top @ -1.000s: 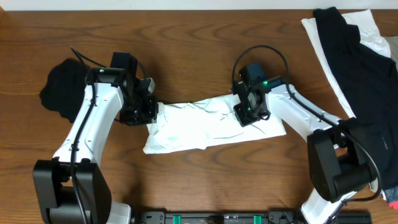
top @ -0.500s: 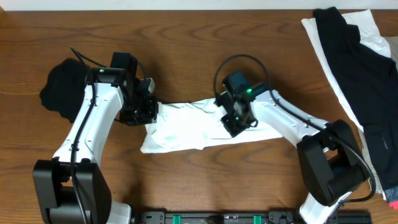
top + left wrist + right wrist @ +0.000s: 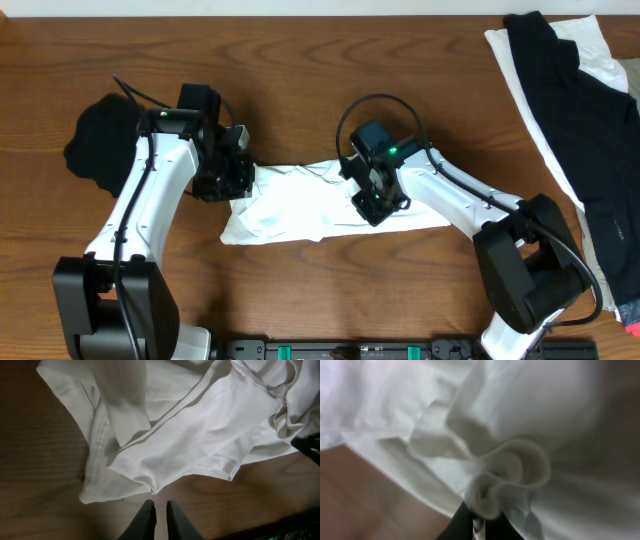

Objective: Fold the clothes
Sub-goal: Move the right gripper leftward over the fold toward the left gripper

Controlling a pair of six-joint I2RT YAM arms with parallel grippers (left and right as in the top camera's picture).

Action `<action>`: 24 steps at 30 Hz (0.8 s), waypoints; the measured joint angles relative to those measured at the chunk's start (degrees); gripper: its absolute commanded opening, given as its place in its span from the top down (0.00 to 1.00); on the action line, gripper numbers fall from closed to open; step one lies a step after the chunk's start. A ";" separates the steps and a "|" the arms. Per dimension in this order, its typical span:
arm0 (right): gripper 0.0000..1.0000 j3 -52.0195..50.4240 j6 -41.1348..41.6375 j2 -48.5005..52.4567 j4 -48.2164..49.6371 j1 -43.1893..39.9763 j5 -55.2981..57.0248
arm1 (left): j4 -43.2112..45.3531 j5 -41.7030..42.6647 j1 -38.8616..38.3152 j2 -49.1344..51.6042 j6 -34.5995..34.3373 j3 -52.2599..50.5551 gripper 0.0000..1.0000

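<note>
White cotton is bunching into a ruffled loop between the fingers of the right end effector, which is clamping a gathered fold of the white T-shirt. In the overhead view this right end effector is pressing down on the shirt a little toward 3 o'clock from the garment's middle. Its arm is running off toward 4 o'clock.

The left end effector is showing its two dark fingers drawn almost together, with only a slim gap between them. A pointed corner of the T-shirt is lying on the bench, well below their tips. Seen from overhead, the left end effector is sitting at the shirt's 9 o'clock edge.

The T-shirt is lying rumpled at the centre of the wooden bench, stretching as a wrinkled band between the two end effectors. Its hem and a seam are showing in the left wrist view.

A crumpled black garment is lying at 9 o'clock on the bench, partly under the left arm. A heap of black and white clothes is lying at 2 o'clock, trailing down the edge toward 4 o'clock.
</note>
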 measured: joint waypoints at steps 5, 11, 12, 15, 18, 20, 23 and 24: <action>0.71 0.00 -4.17 0.00 -1.03 0.00 -6.08 | 0.00 -0.02 0.00 0.00 0.00 0.00 0.88; 0.60 0.00 -6.60 -0.02 -0.57 0.00 -9.33 | -0.24 -0.02 0.00 0.00 0.00 0.00 0.87; 0.61 0.00 -6.73 -0.02 -0.48 0.00 -9.55 | -0.24 -0.02 0.00 0.00 0.02 0.00 0.87; 0.65 0.00 -6.99 -0.02 0.37 0.00 -9.92 | -0.48 0.00 0.00 0.00 0.00 0.00 0.87; 0.64 0.00 -6.95 -0.02 0.76 0.00 -10.01 | -1.01 -0.04 0.00 0.00 0.33 0.00 0.64; 0.63 0.02 -6.95 -0.04 0.35 0.00 -10.03 | -1.36 0.04 0.00 0.00 0.13 0.00 0.51; 0.62 0.44 -6.95 -1.03 -1.88 0.00 -10.08 | -1.42 0.13 0.00 0.00 -0.09 0.00 0.37; 0.62 0.81 -6.95 -1.86 -2.38 0.00 -10.10 | -1.44 0.13 0.00 0.00 -0.33 0.00 0.30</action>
